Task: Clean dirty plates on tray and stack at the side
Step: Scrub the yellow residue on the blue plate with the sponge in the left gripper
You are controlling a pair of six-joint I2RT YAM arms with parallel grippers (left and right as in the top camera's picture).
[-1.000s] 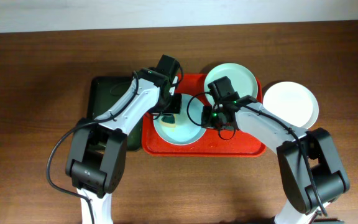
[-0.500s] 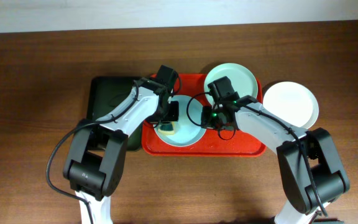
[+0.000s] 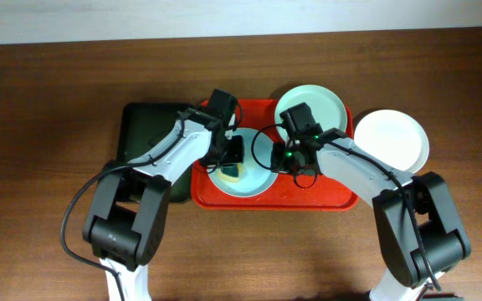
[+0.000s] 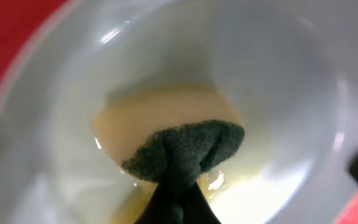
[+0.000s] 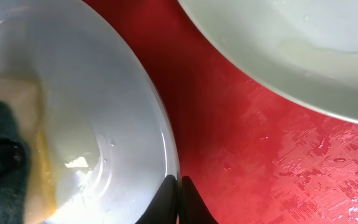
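Slip at the pinched rim is the main hazard

The left gripper (image 4: 178, 196) is clamped tight on a sponge (image 4: 185, 146) (yellow foam with a dark green scouring face). It presses the sponge into the hollow of the front plate (image 3: 256, 177), which lies in the left half of the red tray (image 3: 312, 198). The right gripper (image 5: 179, 190) is closed on that plate's right rim, fingertips pinched together over the edge, apparently to steady it.

The rim looks wet and glossy, and the pinch is narrow. A hard sideways stroke of the sponge could twist the plate out of that hold and send it skating over the damp tray floor. The back plate (image 3: 316, 102) sits near, at the tray's far right corner with its edge overhanging the raised rim, so a sliding front plate could nudge it off.

Scrubbing toward the right also brings the sponge close to the pinching fingers, where the two arms could collide. Pressing down near the plate's edge rather than its middle could tip it. The white plate (image 3: 393, 140) rests on the table just right of the tray, out of reach of all this.
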